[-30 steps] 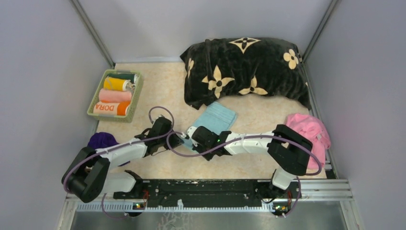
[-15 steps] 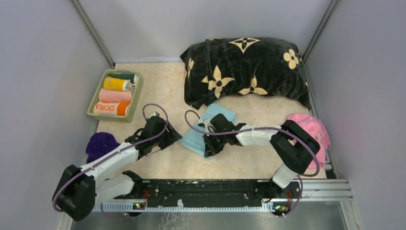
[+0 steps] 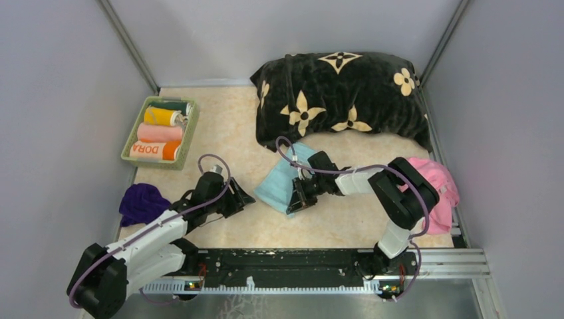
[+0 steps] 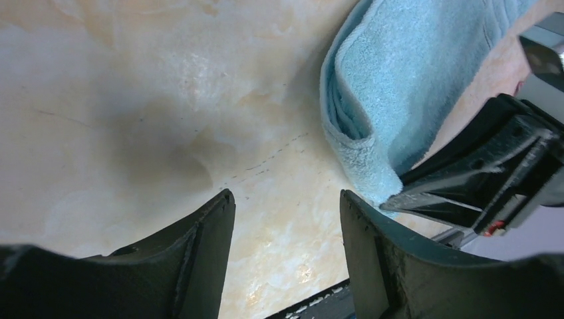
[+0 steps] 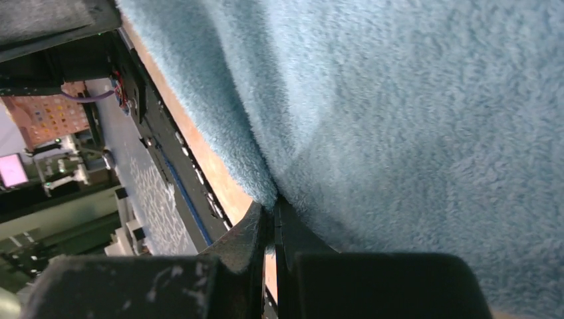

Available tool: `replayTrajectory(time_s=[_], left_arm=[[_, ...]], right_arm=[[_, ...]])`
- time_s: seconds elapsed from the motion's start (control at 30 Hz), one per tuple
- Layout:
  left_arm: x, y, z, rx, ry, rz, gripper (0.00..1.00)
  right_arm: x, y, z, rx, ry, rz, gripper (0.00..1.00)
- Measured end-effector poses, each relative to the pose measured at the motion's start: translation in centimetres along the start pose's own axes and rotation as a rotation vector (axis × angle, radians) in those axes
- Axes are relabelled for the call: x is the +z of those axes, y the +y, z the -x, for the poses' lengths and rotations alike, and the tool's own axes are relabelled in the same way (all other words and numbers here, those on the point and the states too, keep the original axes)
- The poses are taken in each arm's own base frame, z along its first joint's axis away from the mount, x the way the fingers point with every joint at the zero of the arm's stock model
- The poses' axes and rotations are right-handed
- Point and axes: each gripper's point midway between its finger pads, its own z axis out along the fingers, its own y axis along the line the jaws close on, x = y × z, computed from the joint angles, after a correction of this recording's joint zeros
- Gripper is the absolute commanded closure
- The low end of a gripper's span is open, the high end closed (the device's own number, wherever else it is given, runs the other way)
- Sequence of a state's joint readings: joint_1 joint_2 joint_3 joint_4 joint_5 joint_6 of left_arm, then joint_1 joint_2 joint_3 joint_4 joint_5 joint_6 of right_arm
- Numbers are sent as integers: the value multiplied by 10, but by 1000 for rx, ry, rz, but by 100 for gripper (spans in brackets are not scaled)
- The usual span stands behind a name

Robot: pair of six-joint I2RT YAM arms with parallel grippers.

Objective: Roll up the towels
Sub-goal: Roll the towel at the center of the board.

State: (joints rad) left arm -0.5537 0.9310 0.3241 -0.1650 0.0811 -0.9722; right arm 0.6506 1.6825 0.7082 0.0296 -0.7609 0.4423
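Observation:
A light blue towel [image 3: 274, 186] lies folded on the table in front of the cushion. My right gripper [image 3: 292, 205] is shut on its near corner. The right wrist view shows the terry cloth [image 5: 399, 100] pinched between the closed jaws of the right gripper [image 5: 273, 209]. My left gripper [image 3: 243, 197] stands open just left of the towel with nothing in it. In the left wrist view the left gripper [image 4: 286, 203] frames bare table, with the towel's folded edge [image 4: 399, 86] and the right gripper [image 4: 479, 179] to the right. A dark purple towel [image 3: 141, 203] lies crumpled at the left. A pink towel [image 3: 435, 183] lies at the right.
A big black cushion [image 3: 339, 100] with beige flowers fills the back right. A green basket [image 3: 189, 136] at the back left holds several rolled towels, one marked DORA [image 3: 156, 151]. Grey walls close in both sides. The arms' base rail [image 3: 286, 262] runs along the near edge.
My left gripper has opened and risen a little. My right gripper has turned in place, still pinching the towel's corner.

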Motion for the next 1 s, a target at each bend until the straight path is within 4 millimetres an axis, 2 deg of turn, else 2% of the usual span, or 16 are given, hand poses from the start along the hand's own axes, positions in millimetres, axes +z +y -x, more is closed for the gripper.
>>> replayTrajectory(time_s=[0.2, 0.43, 0.67, 1.0], left_arm=[[8, -8, -4, -7, 28, -43, 36], [22, -12, -11, -13, 82, -62, 36], [27, -26, -8, 6, 85, -120, 36], [42, -29, -1, 11, 73, -103, 39]], right_arm=[[2, -10, -6, 99, 34, 22, 100], [1, -12, -1, 137, 40, 37, 100], [1, -13, 3, 148, 43, 34, 100], [3, -14, 2, 162, 61, 39, 100]])
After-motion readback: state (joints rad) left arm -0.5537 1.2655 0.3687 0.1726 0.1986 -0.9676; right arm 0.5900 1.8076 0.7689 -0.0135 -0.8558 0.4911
